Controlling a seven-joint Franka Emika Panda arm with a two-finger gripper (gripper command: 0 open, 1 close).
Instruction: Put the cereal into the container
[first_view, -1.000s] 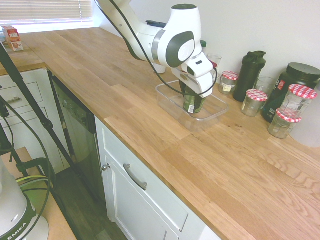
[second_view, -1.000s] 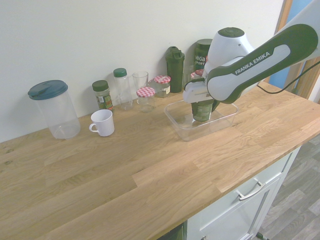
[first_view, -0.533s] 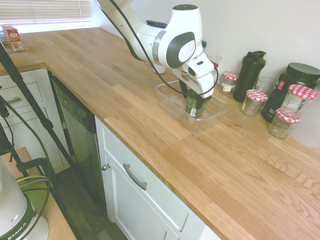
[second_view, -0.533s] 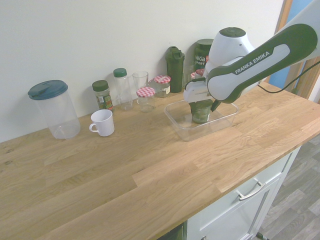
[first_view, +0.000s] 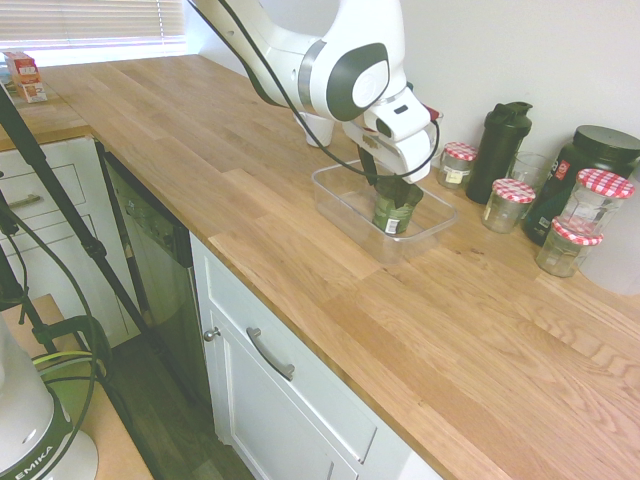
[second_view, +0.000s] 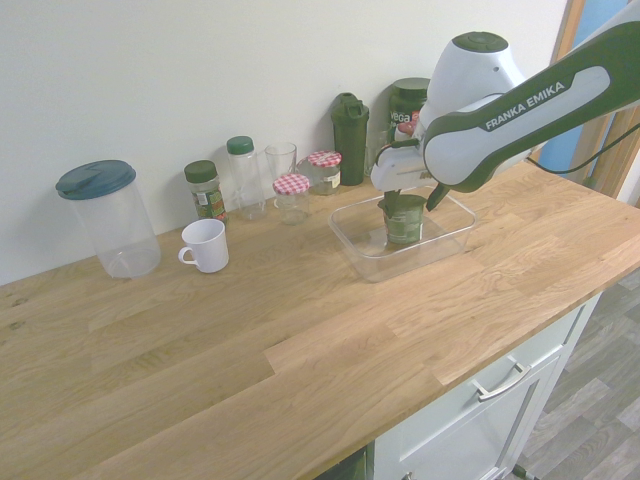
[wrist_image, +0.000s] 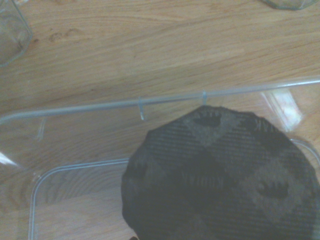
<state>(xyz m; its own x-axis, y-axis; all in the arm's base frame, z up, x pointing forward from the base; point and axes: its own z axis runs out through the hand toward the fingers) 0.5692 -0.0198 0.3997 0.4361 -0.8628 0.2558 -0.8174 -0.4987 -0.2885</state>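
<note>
Where jar (second_view: 404, 222) rests, container (second_view: 370, 267)

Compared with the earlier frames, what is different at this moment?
The gripper has let go of the cereal jar: its fingers now stand apart around the jar's top, and the arm has risen slightly. The jar stays standing inside the clear container. The white mug stayed put.

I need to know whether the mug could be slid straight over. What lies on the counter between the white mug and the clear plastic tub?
Only bare countertop, as the second exterior view shows.
</note>
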